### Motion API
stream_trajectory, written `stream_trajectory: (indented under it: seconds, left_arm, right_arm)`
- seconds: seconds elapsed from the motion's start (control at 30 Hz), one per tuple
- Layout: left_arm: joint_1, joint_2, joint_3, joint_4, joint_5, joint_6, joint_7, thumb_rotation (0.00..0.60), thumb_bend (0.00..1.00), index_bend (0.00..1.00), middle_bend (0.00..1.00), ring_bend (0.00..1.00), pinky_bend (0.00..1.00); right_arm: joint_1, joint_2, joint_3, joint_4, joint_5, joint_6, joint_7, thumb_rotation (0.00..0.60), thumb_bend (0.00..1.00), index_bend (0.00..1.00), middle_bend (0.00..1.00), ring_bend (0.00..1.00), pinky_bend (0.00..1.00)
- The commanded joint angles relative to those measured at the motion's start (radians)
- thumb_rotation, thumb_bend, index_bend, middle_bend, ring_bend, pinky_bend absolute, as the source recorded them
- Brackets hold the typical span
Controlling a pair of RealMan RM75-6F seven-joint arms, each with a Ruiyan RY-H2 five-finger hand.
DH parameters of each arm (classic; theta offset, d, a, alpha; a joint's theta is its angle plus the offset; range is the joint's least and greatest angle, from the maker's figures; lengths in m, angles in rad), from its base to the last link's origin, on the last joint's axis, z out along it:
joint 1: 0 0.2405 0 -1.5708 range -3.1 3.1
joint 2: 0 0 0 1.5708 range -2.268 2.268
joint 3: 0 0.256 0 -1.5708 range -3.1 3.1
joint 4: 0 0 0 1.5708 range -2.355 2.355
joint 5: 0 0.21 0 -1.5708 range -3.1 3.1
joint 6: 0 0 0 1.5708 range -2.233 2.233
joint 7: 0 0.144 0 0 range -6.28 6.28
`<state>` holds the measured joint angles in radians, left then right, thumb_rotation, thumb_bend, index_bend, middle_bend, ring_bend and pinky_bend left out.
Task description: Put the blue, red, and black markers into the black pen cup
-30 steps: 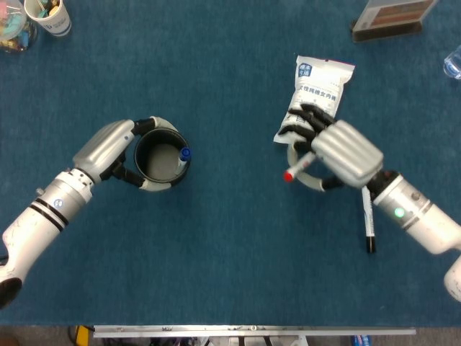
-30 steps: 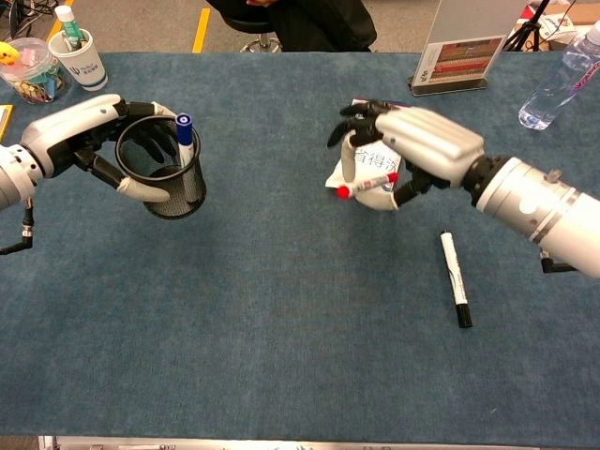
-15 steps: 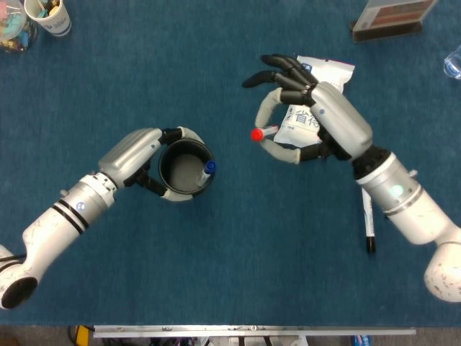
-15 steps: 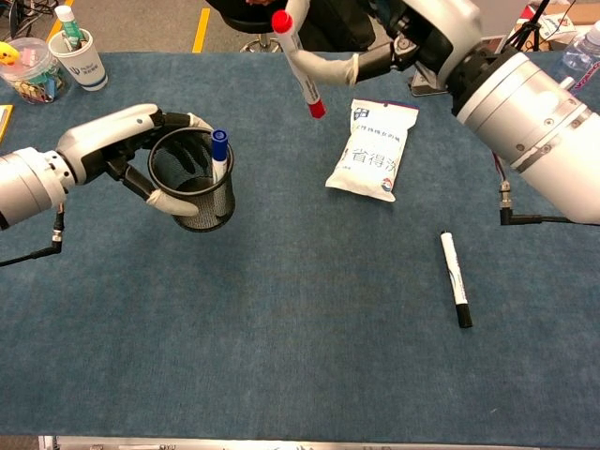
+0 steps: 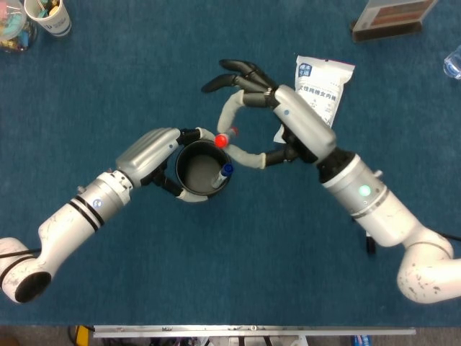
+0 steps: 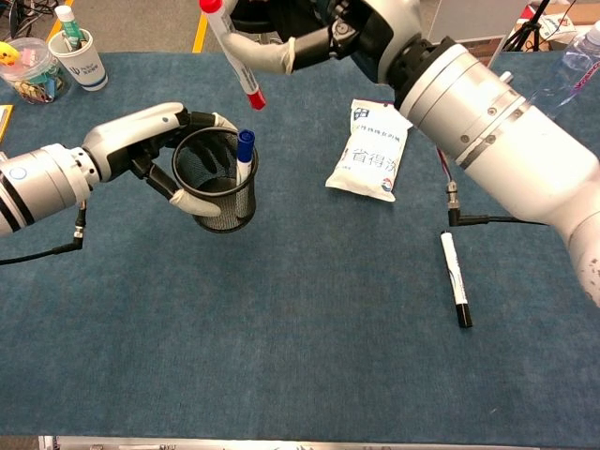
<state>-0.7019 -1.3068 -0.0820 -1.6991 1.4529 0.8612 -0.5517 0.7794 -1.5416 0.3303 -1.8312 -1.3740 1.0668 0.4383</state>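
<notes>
My left hand grips the sides of the black mesh pen cup, which stands left of centre. The blue marker stands inside the cup, cap up. My right hand holds the red marker in the air, tilted, with its lower end just above the far edge of the cup's mouth. The black marker lies on the cloth at the right, largely hidden under my right arm in the head view.
A white packet lies right of the cup. A paper cup of pens and a clear tub stand at the far left, a sign stand and a water bottle at the far right.
My right hand lifted the red marker off the cloth by the packet and carried it left, over the cup. My left hand slid the cup with the blue marker rightward toward it.
</notes>
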Motion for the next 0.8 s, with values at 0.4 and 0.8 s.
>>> stream_trajectory:
  seconds: [0.4,0.8]
  left_arm:
    - [-0.027,-0.003,-0.027,-0.004,-0.023,-0.014,0.011,0.6,0.06,0.32,0.32,0.34,0.33]
    - [-0.032,0.012,-0.038,0.003,-0.029,-0.006,0.0,0.6,0.06,0.32,0.32,0.34,0.33]
  right_arm:
    - [0.051,-0.079,0.024,0.004,0.061,-0.03,-0.039,0.6,0.32,0.65,0.28,0.07,0.04]
    - [0.057,-0.101,0.002,0.037,0.051,-0.036,-0.069,0.6,0.31,0.58,0.22,0.07,0.04]
